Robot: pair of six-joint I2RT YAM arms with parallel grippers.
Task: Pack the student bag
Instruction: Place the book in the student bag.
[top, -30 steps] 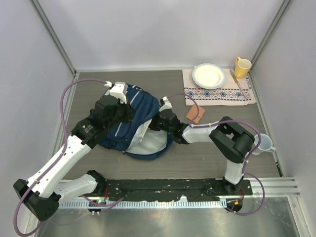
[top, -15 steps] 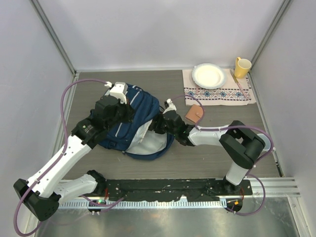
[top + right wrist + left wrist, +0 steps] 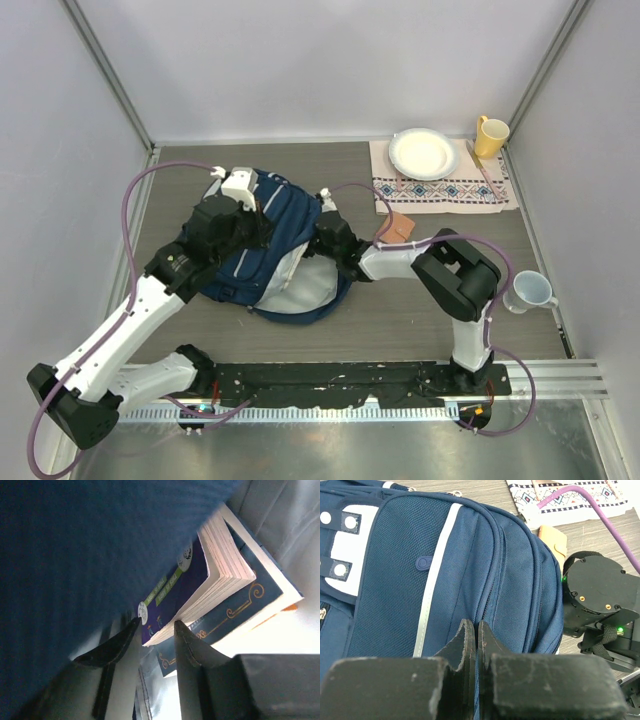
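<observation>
Inside student bag (image 3: 290, 215), right tool (image 3: 156, 625) (jaws apart), elbow bent

Both arms reach toward the middle
The left arm (image 3: 130, 310) stretches forward, with the left gripper (image 3: 472, 630) pinched tight. The right arm (image 3: 455, 275) bends at the elbow, and the right gripper (image 3: 157, 625) has its fingers narrowly apart.

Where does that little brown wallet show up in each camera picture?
Top view: the wallet sits right of centre, between the backpack and the patterned cloth.
Left wrist view: upper right, just past the backpack's edge.
Right wrist view: not in it; only books inside the backpack.
Shared landmark: the blue backpack.
</observation>
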